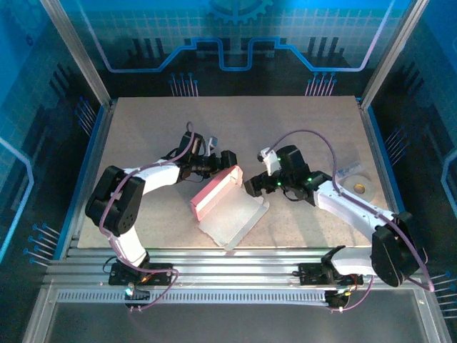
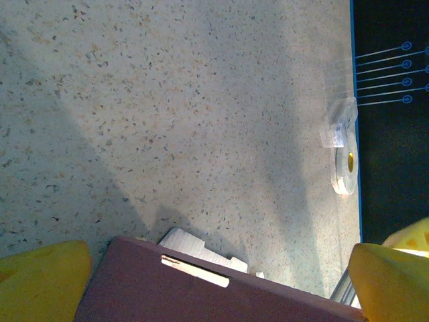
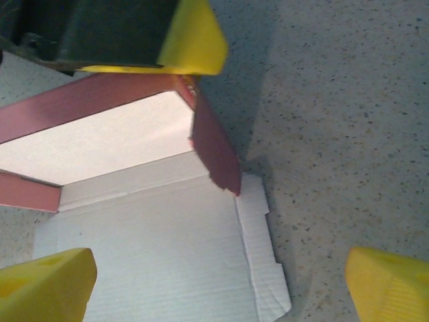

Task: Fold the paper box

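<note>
Right pincer [image 1: 252, 187] wide, beside paper box [image 1: 230, 214]; left pincer [image 1: 227, 161] wide, straddling its raised wall.

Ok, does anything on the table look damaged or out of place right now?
Mostly the paper box: it is half folded, with one pink wall upright and a pink side flap sticking out loose at an angle. The flat whitish panel looks creased at one corner. Nothing spilled.

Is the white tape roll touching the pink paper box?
Apart. The top view shows the tape roll at the table's right edge, well clear of the paper box in the middle.
</note>
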Tool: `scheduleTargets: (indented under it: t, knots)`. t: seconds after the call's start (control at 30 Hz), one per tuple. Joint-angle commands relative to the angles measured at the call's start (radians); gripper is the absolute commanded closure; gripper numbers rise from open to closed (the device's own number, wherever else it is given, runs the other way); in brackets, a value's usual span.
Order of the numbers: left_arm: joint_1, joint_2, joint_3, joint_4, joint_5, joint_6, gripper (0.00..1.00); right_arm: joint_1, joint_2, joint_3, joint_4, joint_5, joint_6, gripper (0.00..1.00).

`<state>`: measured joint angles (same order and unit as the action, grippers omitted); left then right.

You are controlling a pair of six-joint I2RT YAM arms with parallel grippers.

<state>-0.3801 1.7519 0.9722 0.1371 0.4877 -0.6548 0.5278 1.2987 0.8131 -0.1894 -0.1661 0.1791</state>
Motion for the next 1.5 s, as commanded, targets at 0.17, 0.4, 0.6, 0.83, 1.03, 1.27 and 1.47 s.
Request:
scheduleTargets:
  t: [0.17,0.4,0.6,0.83,1.03,1.27,1.47]
  knots:
    - [0.007,0.026,0.003,-0.024,0.014,0.005,0.01,-0.060,0.093,-0.013,0.182,-0.078,-0.044,0.14]
    - [0.007,0.030,0.005,-0.027,0.019,0.005,0.01,-0.103,0.190,0.011,0.233,-0.122,-0.062,0.51]
    - [0.007,0.036,0.006,-0.028,0.023,0.007,0.01,-0.087,0.261,0.037,0.266,-0.179,-0.056,0.51]
    - [0.008,0.040,0.002,-0.024,0.030,0.007,0.01,-0.052,0.327,0.060,0.291,-0.176,-0.058,0.51]
    - [0.007,0.042,0.009,-0.032,0.038,0.011,0.01,-0.015,0.354,0.105,0.294,-0.148,-0.068,0.52]
    - [0.007,0.062,0.026,-0.046,0.066,0.027,0.01,0.020,0.372,0.122,0.297,-0.094,-0.072,0.49]
    - [0.009,0.074,0.054,-0.082,0.101,0.053,0.01,0.043,0.397,0.126,0.332,-0.053,-0.061,0.52]
